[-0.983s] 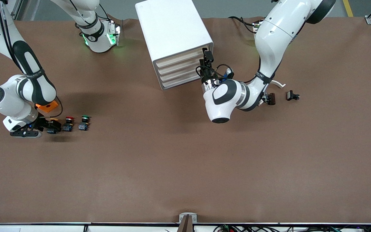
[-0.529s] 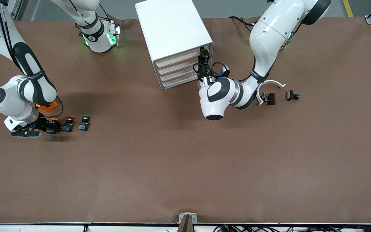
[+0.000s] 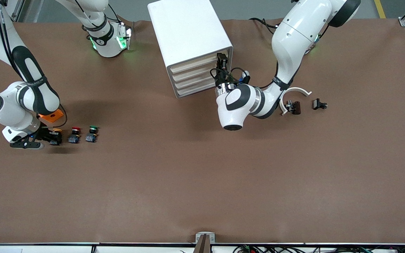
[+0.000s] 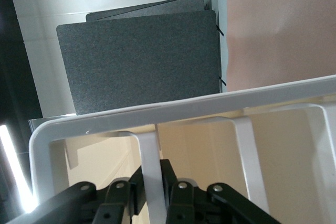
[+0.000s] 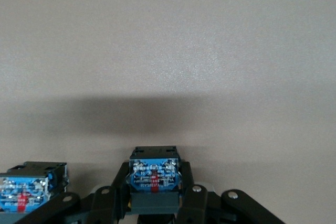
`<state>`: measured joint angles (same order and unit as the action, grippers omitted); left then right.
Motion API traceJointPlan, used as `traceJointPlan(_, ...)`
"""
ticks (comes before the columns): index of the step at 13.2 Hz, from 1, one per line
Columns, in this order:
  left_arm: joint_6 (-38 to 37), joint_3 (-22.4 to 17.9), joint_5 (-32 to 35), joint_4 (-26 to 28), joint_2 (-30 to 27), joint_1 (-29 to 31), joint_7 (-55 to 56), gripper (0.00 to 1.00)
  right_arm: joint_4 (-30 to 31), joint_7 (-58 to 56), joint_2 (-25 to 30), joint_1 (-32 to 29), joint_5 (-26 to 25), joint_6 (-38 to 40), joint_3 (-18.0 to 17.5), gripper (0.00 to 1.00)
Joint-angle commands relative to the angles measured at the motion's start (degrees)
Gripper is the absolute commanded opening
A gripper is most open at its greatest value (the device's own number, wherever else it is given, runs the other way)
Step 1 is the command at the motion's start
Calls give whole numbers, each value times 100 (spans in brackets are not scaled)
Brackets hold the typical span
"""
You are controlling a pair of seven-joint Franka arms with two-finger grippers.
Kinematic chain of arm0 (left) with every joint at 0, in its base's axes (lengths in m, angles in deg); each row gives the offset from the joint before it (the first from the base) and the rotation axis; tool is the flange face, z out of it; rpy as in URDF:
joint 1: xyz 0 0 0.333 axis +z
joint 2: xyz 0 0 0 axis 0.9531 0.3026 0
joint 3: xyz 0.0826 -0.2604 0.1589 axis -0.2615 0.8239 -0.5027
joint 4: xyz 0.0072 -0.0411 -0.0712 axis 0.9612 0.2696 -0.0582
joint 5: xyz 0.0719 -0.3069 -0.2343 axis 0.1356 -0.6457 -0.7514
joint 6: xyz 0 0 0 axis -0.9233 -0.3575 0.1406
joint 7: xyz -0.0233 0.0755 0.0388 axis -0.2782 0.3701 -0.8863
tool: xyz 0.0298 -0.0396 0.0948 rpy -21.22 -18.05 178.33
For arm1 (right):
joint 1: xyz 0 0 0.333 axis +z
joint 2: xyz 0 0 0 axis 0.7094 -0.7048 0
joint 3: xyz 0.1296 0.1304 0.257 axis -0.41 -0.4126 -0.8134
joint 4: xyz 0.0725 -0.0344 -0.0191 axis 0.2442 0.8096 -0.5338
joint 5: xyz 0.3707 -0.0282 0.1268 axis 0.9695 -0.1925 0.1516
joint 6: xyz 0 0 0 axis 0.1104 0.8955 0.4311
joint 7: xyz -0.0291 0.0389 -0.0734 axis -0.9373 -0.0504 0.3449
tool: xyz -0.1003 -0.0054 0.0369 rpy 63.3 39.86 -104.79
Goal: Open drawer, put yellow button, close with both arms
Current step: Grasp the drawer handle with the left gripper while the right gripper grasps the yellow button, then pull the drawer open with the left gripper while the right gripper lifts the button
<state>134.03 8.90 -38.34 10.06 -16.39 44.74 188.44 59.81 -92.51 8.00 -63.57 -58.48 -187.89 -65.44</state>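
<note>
Near the tabletop's right-arm edge the right gripper (image 3: 49, 137) has its jaws clamped on the yellow button (image 5: 154, 176) for lifting, while the left gripper (image 3: 221, 62), jaws clenched on the top drawer (image 3: 194, 64) front, is set to pull.

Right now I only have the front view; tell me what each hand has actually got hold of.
Observer: In the left wrist view, the left hand is shut on a white upright rib at the front of the drawer.
Operator: Now the right one.
Observer: The right hand is shut on the yellow button. Its fingers are on either side of the black body, and the blue base faces the wrist camera.
Operator: Check it isn't pinching the neighbour too.
Observer: It isn't. The neighbouring button sits beside it, outside the grip.
</note>
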Motion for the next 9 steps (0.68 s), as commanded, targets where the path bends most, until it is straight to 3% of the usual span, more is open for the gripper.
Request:
traceJointPlan(1,-32,-10,-13,-123,122,-39,36,13,-92,13,33,-60,11,298,-71,0)
traceJointPlan(4,-32,-54,48,-158,113,23,36,14,-477,180,94,-33,29,1149,-97,0)
traceJointPlan(9,-23,-98,303,-658,227,330,18,14,-759,943,437,422,29,1906,-97,0)
